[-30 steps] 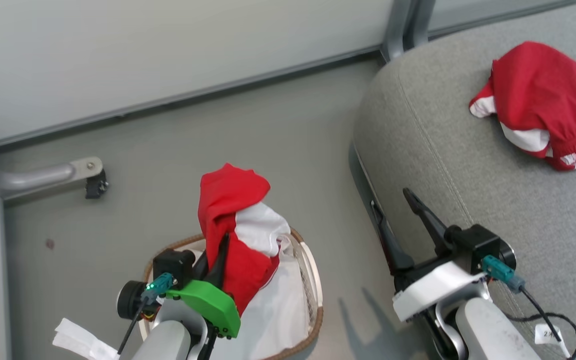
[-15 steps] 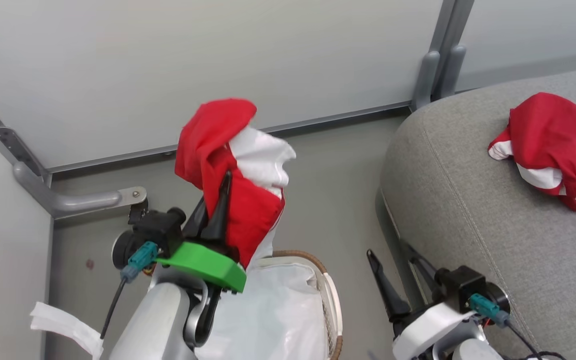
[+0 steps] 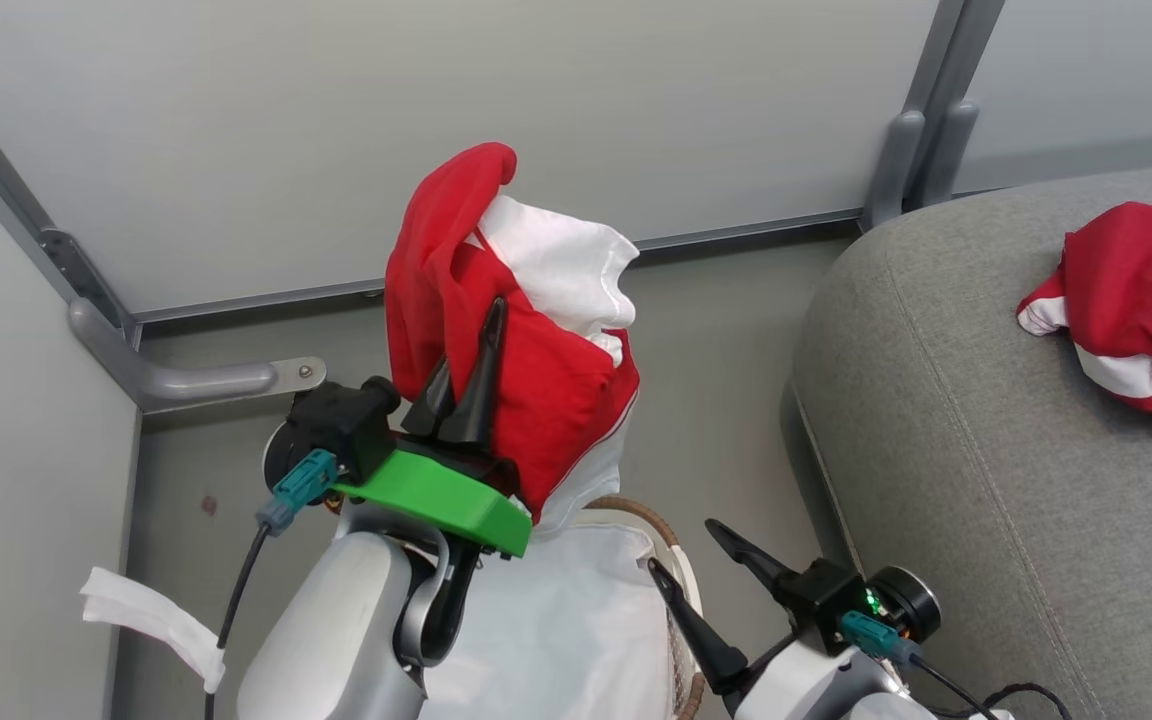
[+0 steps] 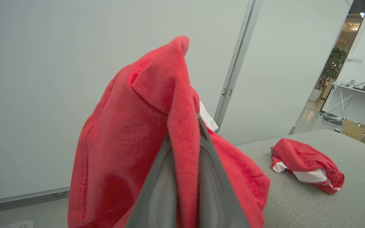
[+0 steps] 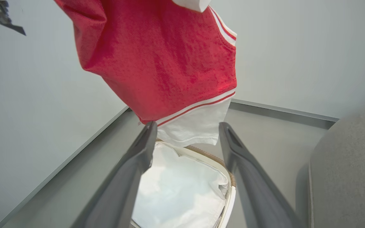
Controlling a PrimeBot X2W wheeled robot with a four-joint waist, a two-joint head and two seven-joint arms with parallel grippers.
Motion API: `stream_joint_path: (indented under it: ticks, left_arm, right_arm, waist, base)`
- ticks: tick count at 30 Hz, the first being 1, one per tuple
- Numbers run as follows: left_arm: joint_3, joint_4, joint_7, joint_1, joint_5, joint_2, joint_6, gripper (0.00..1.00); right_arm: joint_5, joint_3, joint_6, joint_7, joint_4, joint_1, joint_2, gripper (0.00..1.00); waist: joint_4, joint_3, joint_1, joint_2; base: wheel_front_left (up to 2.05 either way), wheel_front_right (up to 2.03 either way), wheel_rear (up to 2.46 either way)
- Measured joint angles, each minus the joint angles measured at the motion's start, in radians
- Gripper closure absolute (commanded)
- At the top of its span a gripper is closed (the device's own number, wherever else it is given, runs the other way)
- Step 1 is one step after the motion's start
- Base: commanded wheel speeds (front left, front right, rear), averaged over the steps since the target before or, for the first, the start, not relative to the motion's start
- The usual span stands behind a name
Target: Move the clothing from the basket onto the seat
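My left gripper [image 3: 476,345] is shut on a red garment with white panels [image 3: 546,390], held up in the air above the basket [image 3: 651,515]. The left wrist view has the red cloth [image 4: 122,142] pinched between both fingers. From the right wrist view, its striped hem [image 5: 195,107] hangs just over the basket rim [image 5: 214,158] and the white liner [image 5: 182,186]. My right gripper [image 3: 681,545] is open and empty beside the basket, pointing at the hem [image 5: 188,125]. A second red garment [image 3: 1146,300] [image 4: 303,161] lies bunched on the grey seat [image 3: 986,450] [image 4: 312,205] [image 5: 344,158].
Pale wall panels stand close behind and to the left. A grey metal bracket [image 3: 196,380] runs along the floor at the left corner, and upright posts [image 3: 921,130] rise behind the seat. A strip of grey floor [image 3: 716,380] separates basket and seat.
The head camera has tilted up and shifted. My left gripper has lifted the red garment higher, out of the basket. The right gripper now sits lower in view, beside the basket rim.
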Motion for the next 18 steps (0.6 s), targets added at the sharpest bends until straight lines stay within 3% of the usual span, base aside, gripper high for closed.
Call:
stream_joint_path:
  ticks: [12,18]
  left_arm:
    - [-0.136,-0.019,0.000,-0.065,-0.066,-0.001,0.044,1.00]
    - [-0.176,-0.020,0.000,-0.092,-0.084,0.000,0.057,1.00]
  right_arm:
    - [0.021,0.187,0.000,0.000,0.085,-0.179,0.020,0.00]
    - [0.042,0.222,0.000,0.000,0.113,-0.237,0.026,0.00]
  waist:
    - [0.054,0.030,0.0000,0.0000]
    - [0.077,0.051,0.0000,0.0000]
  base:
    - [0.00,0.00,0.00]
    - [0.00,0.00,0.00]
